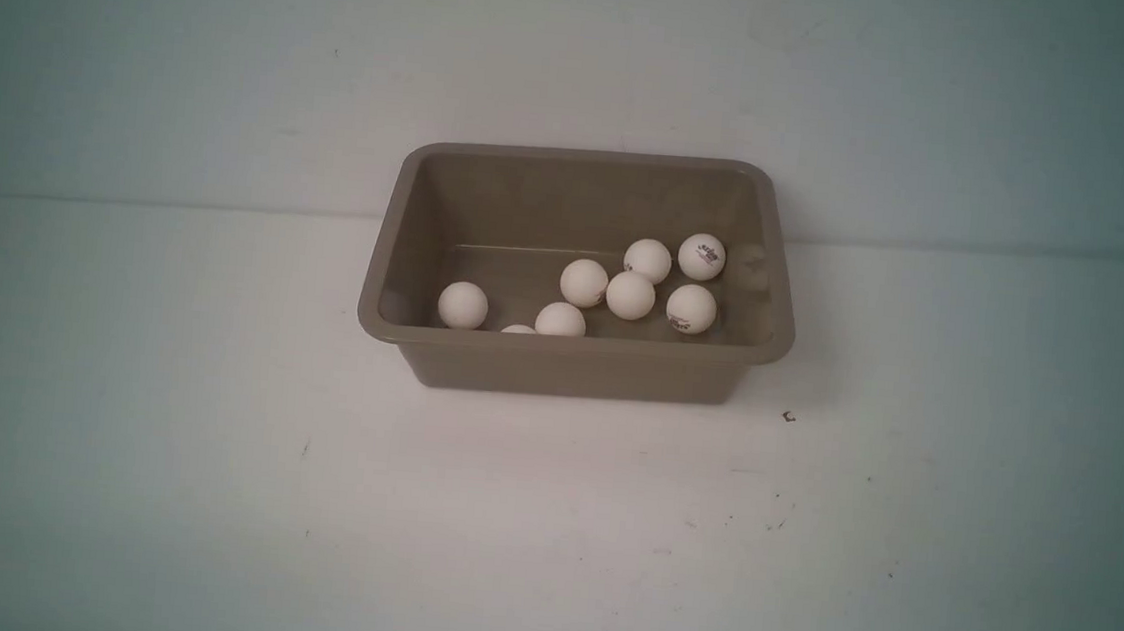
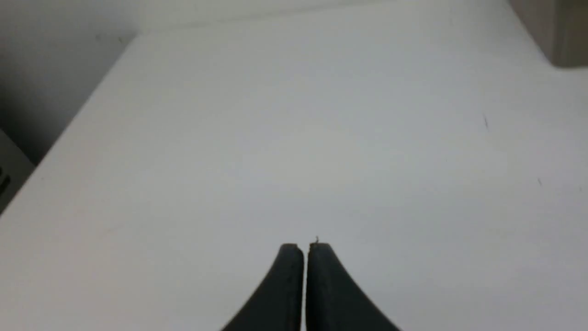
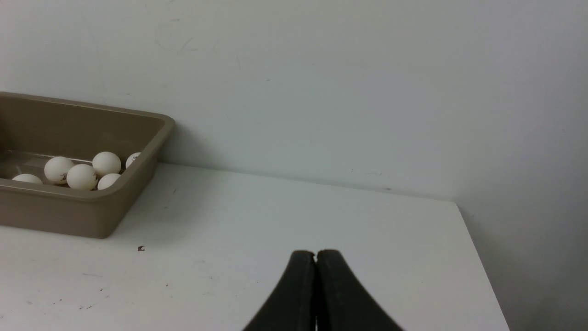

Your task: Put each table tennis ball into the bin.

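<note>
you are looking at a task that seems finished: eight table tennis balls (image 1: 631,295) are lying inside the bin (image 1: 575,347), one half hidden by its near wall, and no ball is showing on the tabletop (image 1: 210,448). your left hand (image 2: 305,250) and right hand (image 3: 316,255) are both closed, holding nothing.

front high, wrists low, sharing bin (image 1: 573,365)

Eight white table tennis balls (image 1: 631,295) lie inside the tan bin (image 1: 568,368).
</note>
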Available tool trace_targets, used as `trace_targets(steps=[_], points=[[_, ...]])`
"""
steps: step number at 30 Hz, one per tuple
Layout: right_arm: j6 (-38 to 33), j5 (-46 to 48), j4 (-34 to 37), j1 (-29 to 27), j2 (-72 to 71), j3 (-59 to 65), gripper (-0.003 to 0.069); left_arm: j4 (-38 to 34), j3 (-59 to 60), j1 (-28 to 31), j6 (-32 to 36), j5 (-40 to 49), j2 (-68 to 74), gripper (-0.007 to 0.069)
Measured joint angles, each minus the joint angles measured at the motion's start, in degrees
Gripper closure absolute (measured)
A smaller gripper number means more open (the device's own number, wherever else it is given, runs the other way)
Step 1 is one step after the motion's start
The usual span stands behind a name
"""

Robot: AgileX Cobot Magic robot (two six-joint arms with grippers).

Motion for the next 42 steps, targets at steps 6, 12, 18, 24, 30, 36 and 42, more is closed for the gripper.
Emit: trace_targets(steps=[6, 12, 18, 24, 30, 36, 42], points=[[0.00, 0.00, 0.00, 0.00, 0.00, 0.00, 0.0669, -0.01, 0.00, 0.00, 0.00, 0.00, 0.00, 0.0629], [0.00, 0.00, 0.00, 0.00, -0.01, 0.00, 0.0669, 0.16, 0.00, 0.00, 0.00, 0.76, -1.87, 0.0629], [0.00, 0.00, 0.00, 0.00, -0.01, 0.00, 0.0669, 0.16, 0.00, 0.00, 0.00, 1.11, -6.57, 0.0629], [0.00, 0.00, 0.00, 0.00, -0.01, 0.00, 0.0669, 0.16, 0.00, 0.00, 0.00, 1.21, -6.85, 0.0629], [1.72, -3.71, 1.51, -0.81, -0.01, 0.00, 0.0669, 0.16, 0.00, 0.00, 0.00, 1.21, -6.85, 0.0629], [2.87, -31.64, 2.90, -16.11, -0.01, 6.37, 0.0669, 0.16, 0.00, 0.00, 0.00, 1.21, -6.85, 0.0629], [5.20, -51.77, 4.44, -32.59, -0.01, 23.55, 0.0669, 0.16, 0.00, 0.05, 0.00, 1.21, -6.85, 0.0629]])
